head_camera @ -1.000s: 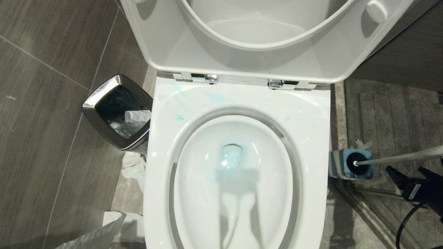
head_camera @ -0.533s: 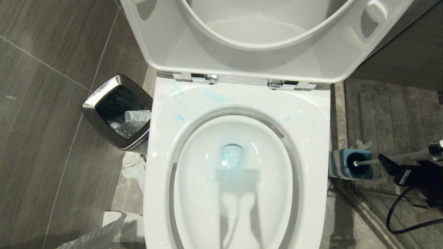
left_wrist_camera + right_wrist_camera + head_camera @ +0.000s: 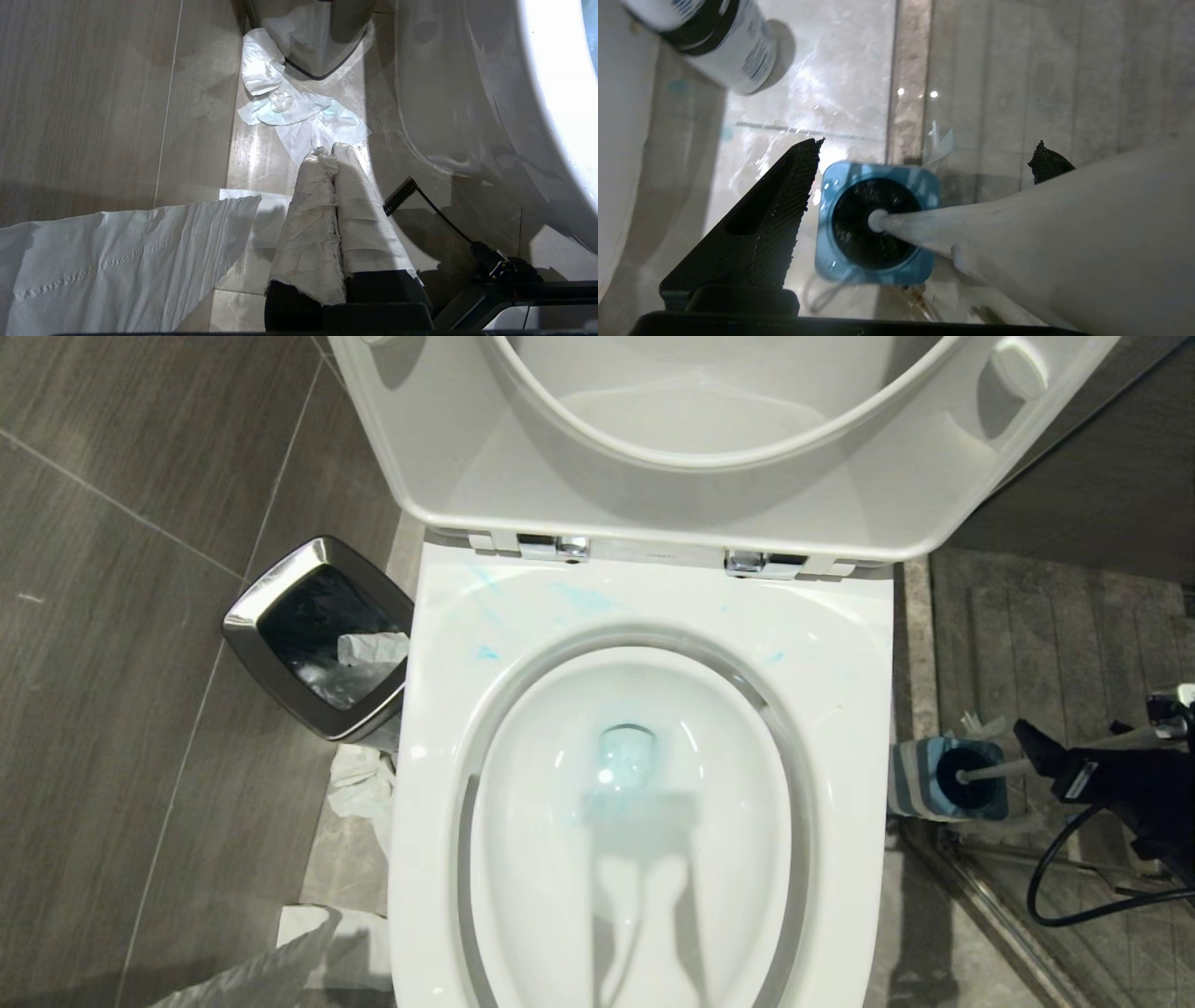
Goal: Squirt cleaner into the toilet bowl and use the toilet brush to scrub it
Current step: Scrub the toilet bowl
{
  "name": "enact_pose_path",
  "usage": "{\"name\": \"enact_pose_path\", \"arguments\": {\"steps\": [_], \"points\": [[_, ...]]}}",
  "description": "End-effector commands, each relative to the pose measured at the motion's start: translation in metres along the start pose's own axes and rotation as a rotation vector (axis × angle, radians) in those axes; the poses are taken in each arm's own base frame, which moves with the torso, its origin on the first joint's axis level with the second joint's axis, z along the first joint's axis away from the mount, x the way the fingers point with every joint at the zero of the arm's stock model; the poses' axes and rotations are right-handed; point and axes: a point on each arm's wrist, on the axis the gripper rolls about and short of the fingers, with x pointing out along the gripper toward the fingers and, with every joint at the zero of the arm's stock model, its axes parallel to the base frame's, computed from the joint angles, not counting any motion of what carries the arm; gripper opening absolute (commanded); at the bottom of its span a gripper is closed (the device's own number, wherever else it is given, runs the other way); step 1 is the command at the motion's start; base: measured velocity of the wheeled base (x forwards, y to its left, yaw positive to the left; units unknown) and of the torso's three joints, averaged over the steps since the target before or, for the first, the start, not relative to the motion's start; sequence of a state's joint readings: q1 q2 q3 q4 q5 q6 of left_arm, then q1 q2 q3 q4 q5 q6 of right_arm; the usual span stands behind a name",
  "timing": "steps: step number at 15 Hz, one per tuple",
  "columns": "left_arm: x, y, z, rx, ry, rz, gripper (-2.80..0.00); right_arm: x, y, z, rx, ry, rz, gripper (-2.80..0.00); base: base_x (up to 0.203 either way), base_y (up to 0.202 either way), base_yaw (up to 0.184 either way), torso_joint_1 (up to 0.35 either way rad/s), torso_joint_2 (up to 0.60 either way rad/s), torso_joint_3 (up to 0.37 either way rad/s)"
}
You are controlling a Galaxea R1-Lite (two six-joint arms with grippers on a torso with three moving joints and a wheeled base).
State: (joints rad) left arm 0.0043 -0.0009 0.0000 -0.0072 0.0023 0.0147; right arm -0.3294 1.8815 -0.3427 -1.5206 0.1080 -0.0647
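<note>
The white toilet bowl (image 3: 845,728) fills the middle of the head view, seat and lid raised, with turquoise smears on its rim and basin. To its right the toilet brush's white handle (image 3: 990,770) leans out of the blue striped holder (image 3: 920,784). My right gripper (image 3: 1064,747) is open, one finger on each side of the handle (image 3: 1017,224) above the holder (image 3: 878,273), not touching it. The cleaner (image 3: 733,46), a whitish bottle with a dark band, stands on the floor beside the toilet. My left gripper (image 3: 327,151) is shut, its fingers wrapped in white, low on the toilet's left.
A square steel-rimmed bin (image 3: 280,583) stands left of the toilet, with crumpled paper (image 3: 359,789) on the floor below it. A sheet of paper (image 3: 93,261) lies near the left gripper. A metal floor rail (image 3: 990,915) runs in front of the brush holder.
My right gripper has moved across to the brush handle and now has a finger on each side. The handle leans as before. The left arm has stayed still.
</note>
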Motion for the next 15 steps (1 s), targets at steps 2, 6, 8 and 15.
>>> {"name": "enact_pose_path", "arguments": {"steps": [2, 6, 8, 15], "points": [[0.0006, 0.0, -0.0021, -0.001, 0.008, 0.001, -2.8, 0.0015, -0.0018, 0.0053, 0.014, -0.026, -0.071, 0.0, 0.0, 0.0, 0.0, 0.0, 0.0, 0.0], [0.0006, 0.0, -0.0021, -0.001, 0.008, 0.001, -2.8, -0.0005, -0.0012, 0.0095, 0.143, -0.045, -0.076, 0.0, 0.0, 0.0, 0.0, 0.0, 0.0, 0.0], [0.0006, 0.0, -0.0021, -0.001, 0.008, 0.001, -2.8, -0.0012, -0.0011, 0.0086, 0.172, -0.042, -0.075, 0.0, 0.0, 0.0, 0.0, 0.0, 0.0, 0.0], [0.0006, 0.0, -0.0021, -0.001, 0.008, 0.001, -2.8, 0.0022, -0.0011, 0.0094, 0.161, -0.049, -0.076, -2.8, 0.0, 0.0, 0.0, 0.0, 0.0, 0.0]]}}
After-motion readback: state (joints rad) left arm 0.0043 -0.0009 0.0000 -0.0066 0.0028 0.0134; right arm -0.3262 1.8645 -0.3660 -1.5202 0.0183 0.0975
